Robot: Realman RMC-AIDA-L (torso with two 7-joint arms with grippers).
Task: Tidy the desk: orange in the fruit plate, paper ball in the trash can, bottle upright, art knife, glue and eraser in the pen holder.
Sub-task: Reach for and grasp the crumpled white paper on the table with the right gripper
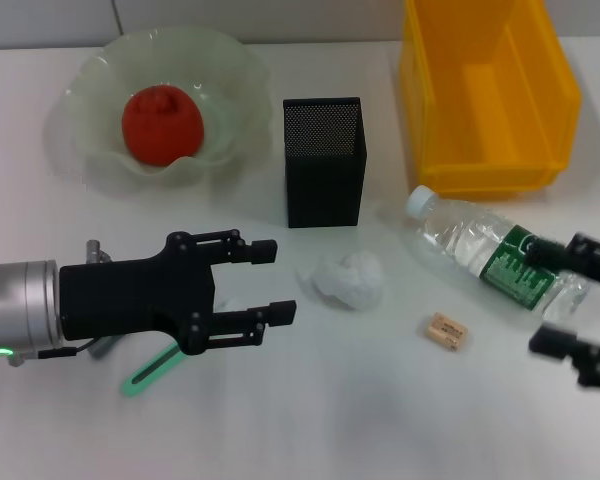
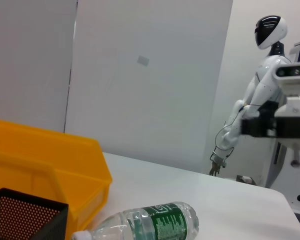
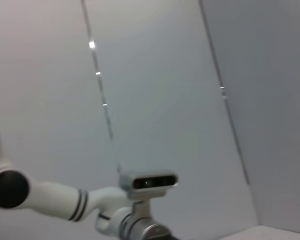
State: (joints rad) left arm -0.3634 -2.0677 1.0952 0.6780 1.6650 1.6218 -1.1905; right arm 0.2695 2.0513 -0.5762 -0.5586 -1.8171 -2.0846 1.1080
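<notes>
Hovering with fingers spread, the left gripper faces the crumpled white paper ball, which lies at 3 o'clock of it, at 6 o'clock of the black mesh pen holder. It looks light, soft and crushable; pinching across its middle should do. The right gripper, spread, is above the clear plastic bottle lying on its side.

The white table is carrying several visible things. A fruit plate is sitting at 11 o'clock, a yellow bin at 1 o'clock, a black pen holder near centre. A paper ball, an eraser and a bottle on its side are lying toward 4 o'clock, a green art knife at 8 o'clock.
</notes>
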